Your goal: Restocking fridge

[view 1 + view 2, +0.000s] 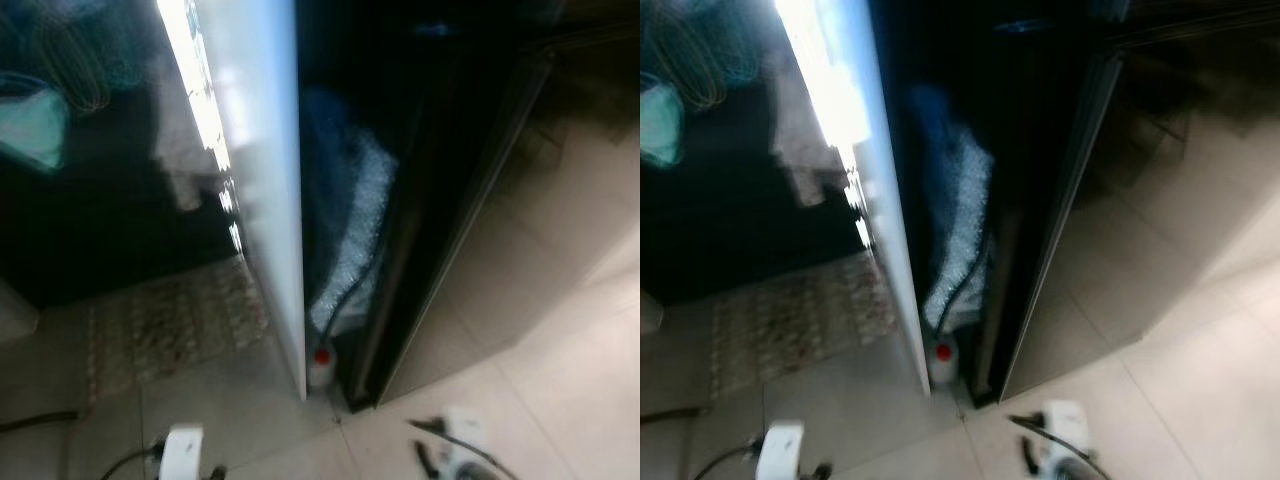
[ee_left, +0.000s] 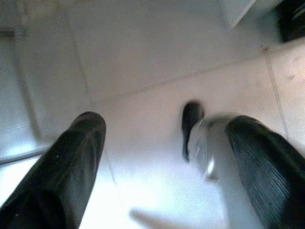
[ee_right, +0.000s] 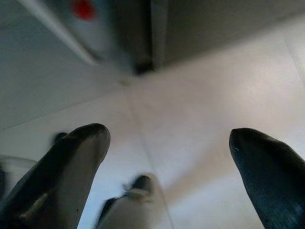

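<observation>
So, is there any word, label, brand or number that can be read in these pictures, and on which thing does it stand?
None can be read.
Small white bottle with a red cap at the foot of the white door: any label is too blurred to read.

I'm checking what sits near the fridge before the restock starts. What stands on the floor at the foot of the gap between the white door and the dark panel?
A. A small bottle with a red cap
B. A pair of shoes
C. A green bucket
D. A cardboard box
A: a small pale bottle with a red cap stands on the tiled floor at the bottom edge of the white door.
</observation>
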